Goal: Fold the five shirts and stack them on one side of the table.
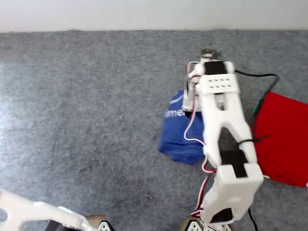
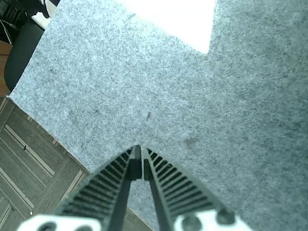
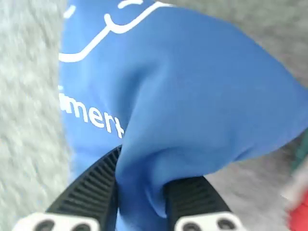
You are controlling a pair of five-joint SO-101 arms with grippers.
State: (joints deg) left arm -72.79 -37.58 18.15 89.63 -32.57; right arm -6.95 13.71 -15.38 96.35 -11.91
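Near edge: left arm sits low at the table corner. The left gripper has its jaws pressed together on nothing, over bare grey felt (wood floor just past the edge). The right arm is stretched from the near edge toward mid-table. Its right gripper is clamped on a bunch of the blue shirt, with fabric pinched between both fingers. Blue shirt is folded right of centre, white print up. Red shirt lies flat at the right edge; the arm hides the gap between them. Pale wall behind.
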